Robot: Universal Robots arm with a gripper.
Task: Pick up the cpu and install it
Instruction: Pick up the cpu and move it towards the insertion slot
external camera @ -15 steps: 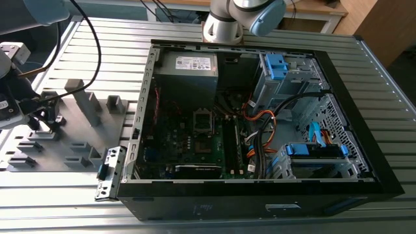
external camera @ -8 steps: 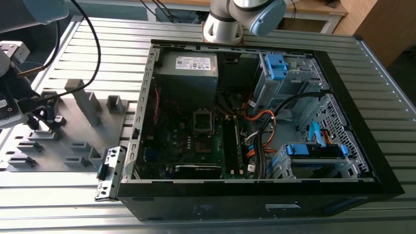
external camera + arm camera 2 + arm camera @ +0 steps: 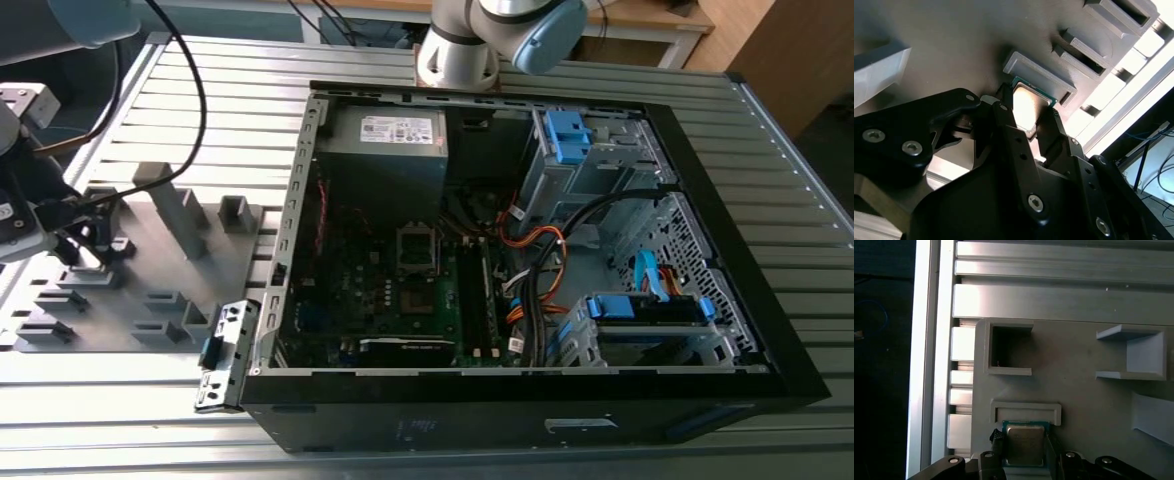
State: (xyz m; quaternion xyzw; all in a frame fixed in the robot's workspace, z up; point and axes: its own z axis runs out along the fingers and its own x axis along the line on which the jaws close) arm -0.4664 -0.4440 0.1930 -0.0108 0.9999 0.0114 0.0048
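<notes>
Closely, we saw the black fingers [image 3: 997, 437] of the gripper [image 3: 1024, 442] pinching the cpu [image 3: 1025, 447], a thin square with a silvery top and green rim. It sat beside a raised bracket [image 3: 1026, 405] on the matte grey fixture plate [image 3: 1079, 390]. A ribbed aluminium table [image 3: 134, 440] lay beneath, and the open black computer case [image 3: 534, 405] stood at the exterior view's right.

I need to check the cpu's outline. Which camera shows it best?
First wrist view: the cpu faces it squarely, outline readable. The second wrist view shows it slanted, glare-washed, partly behind the gripper. Exterior view: too small to tell.
</notes>
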